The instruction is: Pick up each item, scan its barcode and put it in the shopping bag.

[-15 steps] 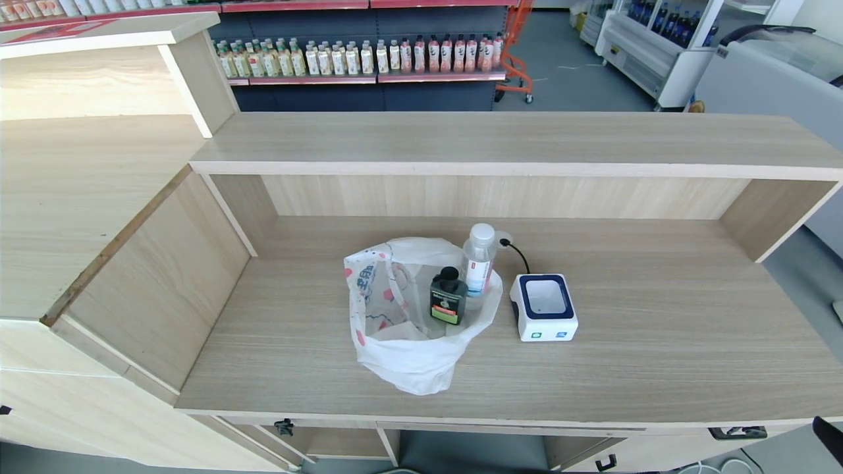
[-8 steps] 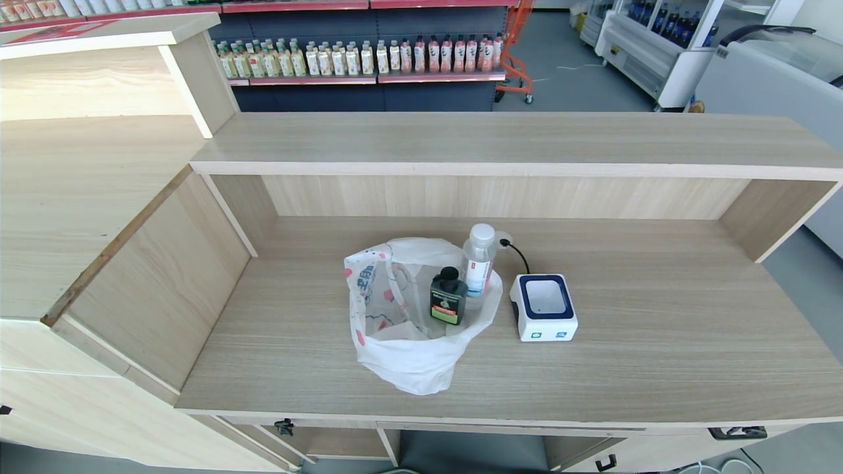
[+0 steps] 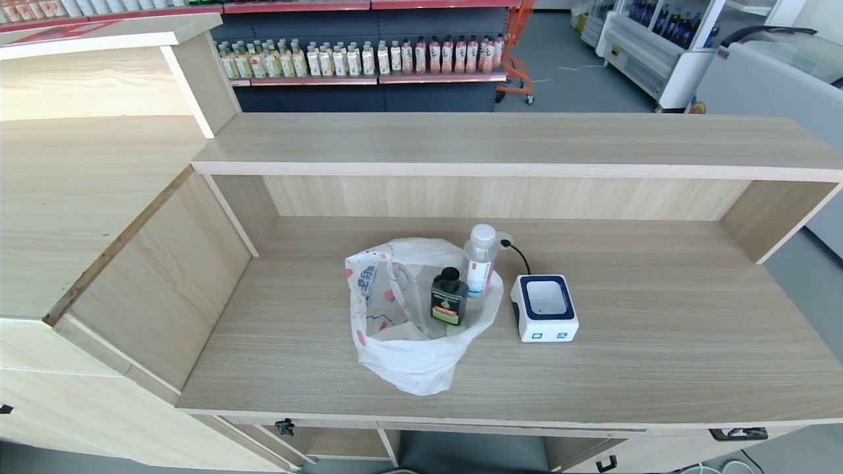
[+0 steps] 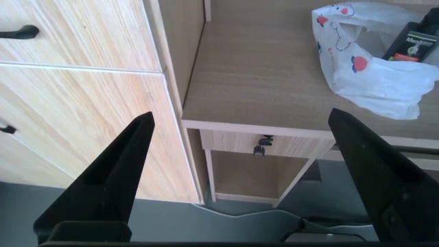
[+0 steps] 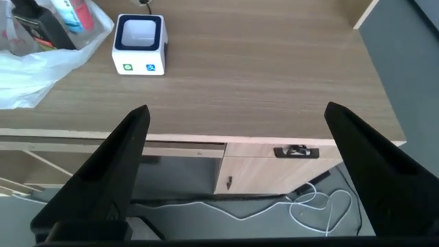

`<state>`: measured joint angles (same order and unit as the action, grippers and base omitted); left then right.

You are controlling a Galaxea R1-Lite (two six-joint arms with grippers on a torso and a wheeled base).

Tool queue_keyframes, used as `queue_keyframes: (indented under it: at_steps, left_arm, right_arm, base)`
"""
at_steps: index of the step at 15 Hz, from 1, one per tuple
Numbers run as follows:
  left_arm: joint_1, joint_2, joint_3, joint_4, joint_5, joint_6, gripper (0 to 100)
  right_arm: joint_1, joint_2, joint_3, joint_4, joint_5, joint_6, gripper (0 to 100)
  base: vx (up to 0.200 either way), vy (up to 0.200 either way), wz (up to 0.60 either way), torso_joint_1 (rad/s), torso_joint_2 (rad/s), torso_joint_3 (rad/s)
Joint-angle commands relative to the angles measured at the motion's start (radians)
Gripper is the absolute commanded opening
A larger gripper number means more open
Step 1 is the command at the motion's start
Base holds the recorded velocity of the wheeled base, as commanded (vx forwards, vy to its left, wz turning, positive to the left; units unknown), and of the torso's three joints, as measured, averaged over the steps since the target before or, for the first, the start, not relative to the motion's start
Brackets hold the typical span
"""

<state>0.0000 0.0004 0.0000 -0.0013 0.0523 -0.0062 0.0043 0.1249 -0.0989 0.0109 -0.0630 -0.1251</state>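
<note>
A white shopping bag (image 3: 408,368) with red prints stands open in the middle of the wooden counter (image 3: 658,342). Inside it a dark bottle (image 3: 448,297) with a black cap and a clear bottle (image 3: 479,261) with a white cap stand upright. Just right of the bag sits the white scanner (image 3: 544,307) with a dark-framed window. My left gripper (image 4: 240,182) is open, well above counter height in front of the counter's left end, with the bag (image 4: 384,89) farther off. My right gripper (image 5: 236,175) is open above counter height, just out from the front edge, the scanner (image 5: 139,44) beyond it.
A raised ledge (image 3: 514,141) runs along the back of the counter, with side panels (image 3: 164,276) at both ends. Drawers with black handles (image 5: 296,151) sit under the front edge. A cable (image 3: 519,255) leads from the scanner toward the back.
A dark part of my right arm at the head view's lower right edge has dropped out of sight. The bag, bottles and scanner have not moved.
</note>
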Motion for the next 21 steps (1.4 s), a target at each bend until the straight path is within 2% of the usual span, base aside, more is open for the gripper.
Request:
queue_keyframes:
  at_steps: [1, 10, 18, 21]
  left_arm:
    - [0.000, 0.000, 0.000, 0.000, 0.000, 0.000, 100]
    - [0.000, 0.000, 0.000, 0.000, 0.000, 0.000, 100]
    - [0.000, 0.000, 0.000, 0.000, 0.000, 0.000, 100]
    - [0.000, 0.000, 0.000, 0.000, 0.000, 0.000, 100]
  right_arm:
    - [-0.001, -0.125, 0.011, 0.074, -0.001, 0.002, 100]
    - [-0.003, -0.125, 0.058, 0.061, 0.000, 0.013, 100]
    - [-0.003, -0.125, 0.058, 0.061, 0.002, 0.013, 100]
    - [-0.003, -0.125, 0.061, 0.060, 0.032, 0.015, 100]
  base:
    - [0.000, -0.200, 0.00, -0.002, 0.00, 0.002]
    - [0.000, -0.200, 0.00, 0.002, 0.00, 0.002]
    - [0.000, 0.000, 0.00, 0.000, 0.00, 0.000]
    - [0.000, 0.000, 0.00, 0.000, 0.00, 0.000]
